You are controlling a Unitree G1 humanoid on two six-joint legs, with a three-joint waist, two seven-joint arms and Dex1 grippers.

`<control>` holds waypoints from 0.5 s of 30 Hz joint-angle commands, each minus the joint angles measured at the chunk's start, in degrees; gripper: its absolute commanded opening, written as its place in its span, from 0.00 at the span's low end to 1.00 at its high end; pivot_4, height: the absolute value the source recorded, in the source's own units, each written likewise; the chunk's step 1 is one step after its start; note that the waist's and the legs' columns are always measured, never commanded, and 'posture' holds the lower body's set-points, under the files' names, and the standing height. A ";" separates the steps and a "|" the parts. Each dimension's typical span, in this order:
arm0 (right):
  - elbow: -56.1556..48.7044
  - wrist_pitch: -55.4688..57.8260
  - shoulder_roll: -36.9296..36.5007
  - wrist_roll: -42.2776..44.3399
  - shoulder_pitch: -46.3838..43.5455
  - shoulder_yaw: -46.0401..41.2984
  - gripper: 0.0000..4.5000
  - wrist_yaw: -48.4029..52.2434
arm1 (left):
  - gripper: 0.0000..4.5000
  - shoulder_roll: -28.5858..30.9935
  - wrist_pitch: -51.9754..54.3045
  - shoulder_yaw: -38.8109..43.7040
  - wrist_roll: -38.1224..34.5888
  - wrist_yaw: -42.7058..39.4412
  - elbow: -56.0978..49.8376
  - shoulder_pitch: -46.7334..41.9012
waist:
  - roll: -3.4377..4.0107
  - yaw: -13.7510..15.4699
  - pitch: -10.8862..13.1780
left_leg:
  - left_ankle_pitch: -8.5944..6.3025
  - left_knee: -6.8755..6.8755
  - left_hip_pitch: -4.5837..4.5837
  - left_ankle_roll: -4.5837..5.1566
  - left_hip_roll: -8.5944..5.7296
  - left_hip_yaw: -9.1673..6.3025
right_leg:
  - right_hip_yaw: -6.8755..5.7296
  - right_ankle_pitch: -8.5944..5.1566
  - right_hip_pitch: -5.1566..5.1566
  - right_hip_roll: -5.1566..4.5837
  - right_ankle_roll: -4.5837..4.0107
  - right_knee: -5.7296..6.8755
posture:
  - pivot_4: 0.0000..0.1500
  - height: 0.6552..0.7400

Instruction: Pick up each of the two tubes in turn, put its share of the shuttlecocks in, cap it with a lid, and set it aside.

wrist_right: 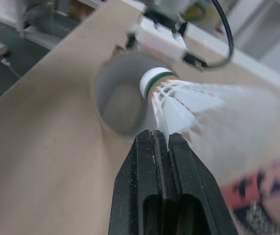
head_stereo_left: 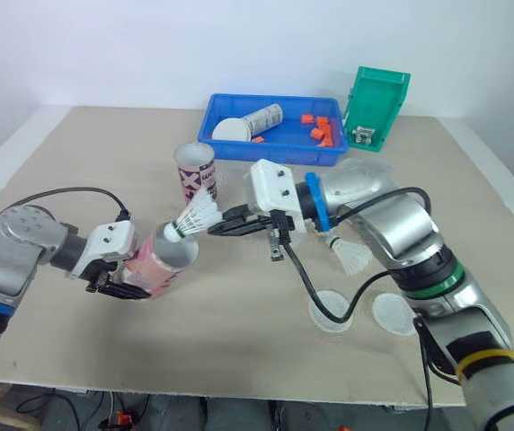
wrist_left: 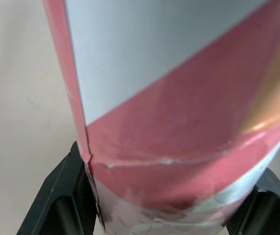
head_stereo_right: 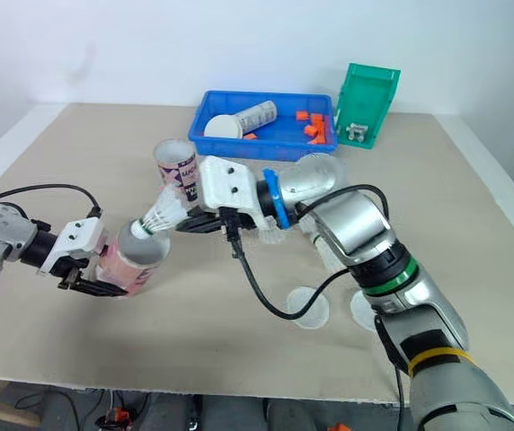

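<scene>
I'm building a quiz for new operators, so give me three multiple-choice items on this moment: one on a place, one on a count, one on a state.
1. Where does the patterned tube stand?
A. on the table, before the blue tray
B. on the floor
C. in a person's hand
2. How many clear lids lie on the table?
A. one
B. two
C. four
3. What state is the right tool in?
A. open, empty
B. shut on a shuttlecock at the pink tube's mouth
C. shut on a lid
Key: 1 A, it stands upright just before the tray; 2 B, two discs lie side by side; 3 B, its fingers pinch the feathers.
</scene>
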 commanded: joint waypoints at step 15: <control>-4.18 18.26 -0.02 11.03 1.52 -12.13 0.94 0.67 | 0.61 -1.04 0.77 -0.78 1.19 1.81 -0.90 3.05 | -0.06 0.01 -0.05 | 0.03 0.06 0.11 0.03 0.05 0.01 | -0.06 0.08 0.05 -0.01 -0.08 0.11 | 1.00 0.57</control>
